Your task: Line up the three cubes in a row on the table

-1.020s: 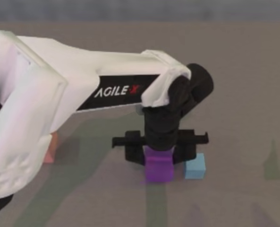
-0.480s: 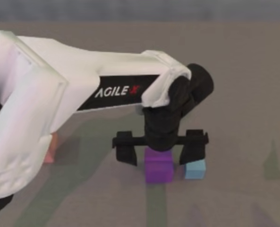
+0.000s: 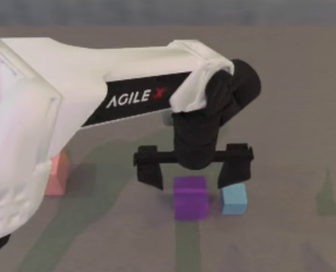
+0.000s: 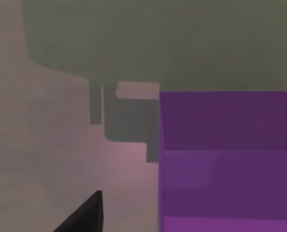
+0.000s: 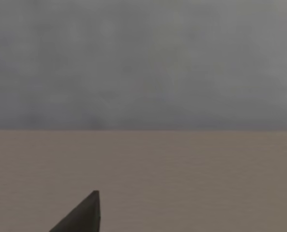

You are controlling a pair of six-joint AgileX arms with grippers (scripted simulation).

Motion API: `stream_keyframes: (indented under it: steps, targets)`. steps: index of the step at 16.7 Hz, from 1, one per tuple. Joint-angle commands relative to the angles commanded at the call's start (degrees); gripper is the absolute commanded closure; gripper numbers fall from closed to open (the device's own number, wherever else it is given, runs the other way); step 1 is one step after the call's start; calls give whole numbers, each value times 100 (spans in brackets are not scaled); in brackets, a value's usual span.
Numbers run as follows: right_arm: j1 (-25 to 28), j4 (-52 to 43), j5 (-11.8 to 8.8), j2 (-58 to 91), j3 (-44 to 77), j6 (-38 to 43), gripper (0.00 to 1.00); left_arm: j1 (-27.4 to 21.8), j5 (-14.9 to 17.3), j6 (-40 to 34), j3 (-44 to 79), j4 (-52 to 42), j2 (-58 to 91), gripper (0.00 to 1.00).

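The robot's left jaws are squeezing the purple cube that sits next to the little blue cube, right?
Not squeezing. In the top view the left gripper is open, its jaws spread wide and lifted above the purple cube, which does sit next to the little blue cube.

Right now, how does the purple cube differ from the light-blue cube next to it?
The purple cube is larger than the light-blue cube. The purple cube sits directly below the open left tool, between its spread fingers, while the light-blue cube lies to the right, partly under one finger. The purple cube also fills much of the left wrist view; the light-blue one does not appear there. Both are plain matte cubes resting on the table, side by side with a small gap.
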Motion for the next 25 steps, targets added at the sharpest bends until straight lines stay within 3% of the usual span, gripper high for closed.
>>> stream_keyframes:
  steps: [4, 11, 14, 21, 25]
  targets:
    - [0, 0, 0, 0, 0, 0, 0, 65, 0, -15, 456, -664, -238, 0]
    - [0, 0, 0, 0, 0, 0, 0, 252, 4, 199, 316, -619, -329, 0]
    - [0, 0, 0, 0, 0, 0, 0, 962, 18, 923, -125, -488, -633, 0]
    - [0, 0, 0, 0, 0, 0, 0, 3403, 72, 3367, -1553, -104, -1560, 0]
    - [0, 0, 0, 0, 0, 0, 0, 3822, 85, 3784, -1865, 16, -1810, 0]
